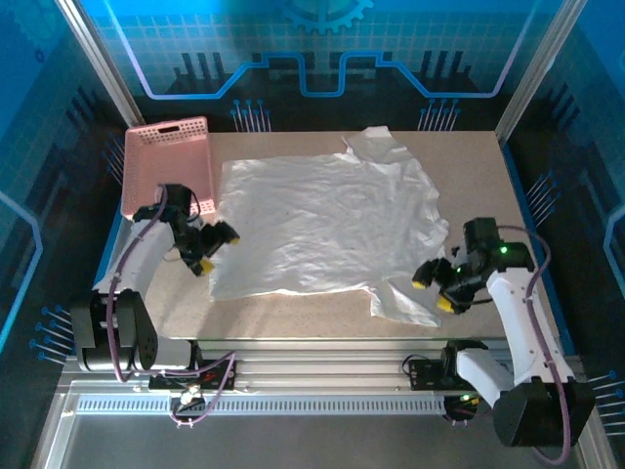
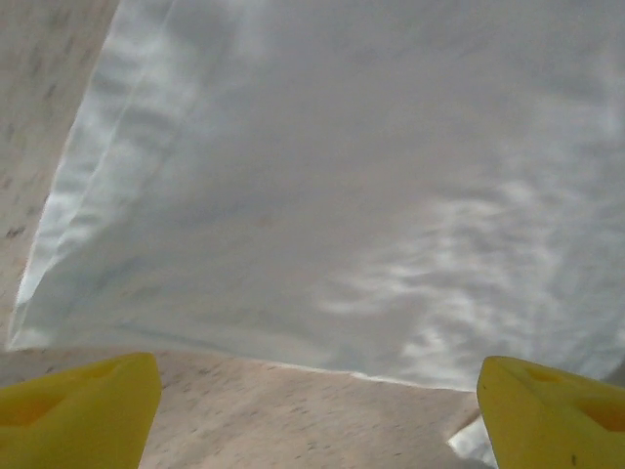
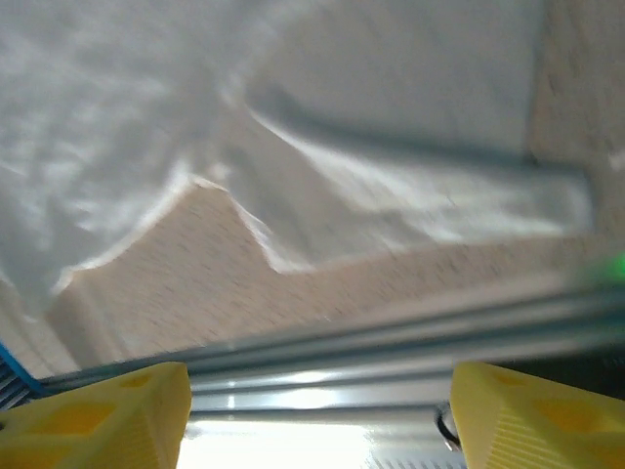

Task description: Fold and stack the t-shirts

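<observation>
A white t-shirt (image 1: pixel 327 225) lies spread flat and wrinkled across the middle of the table, one sleeve at the back (image 1: pixel 376 145) and one at the front right (image 1: pixel 405 303). My left gripper (image 1: pixel 214 250) hovers just off the shirt's left edge, open and holding nothing. In the left wrist view the t-shirt's (image 2: pixel 342 176) hem runs just ahead of the left gripper (image 2: pixel 317 420), over bare table. My right gripper (image 1: pixel 433 293) stands open beside the front-right sleeve. The right wrist view has that sleeve (image 3: pixel 391 186) ahead of the empty right gripper (image 3: pixel 317 420).
A pink lattice basket (image 1: pixel 166 161) sits at the back left corner, close behind my left arm. An aluminium rail (image 3: pixel 371 342) runs along the table's near edge under my right gripper. Frame posts (image 1: pixel 98 68) stand at the back corners.
</observation>
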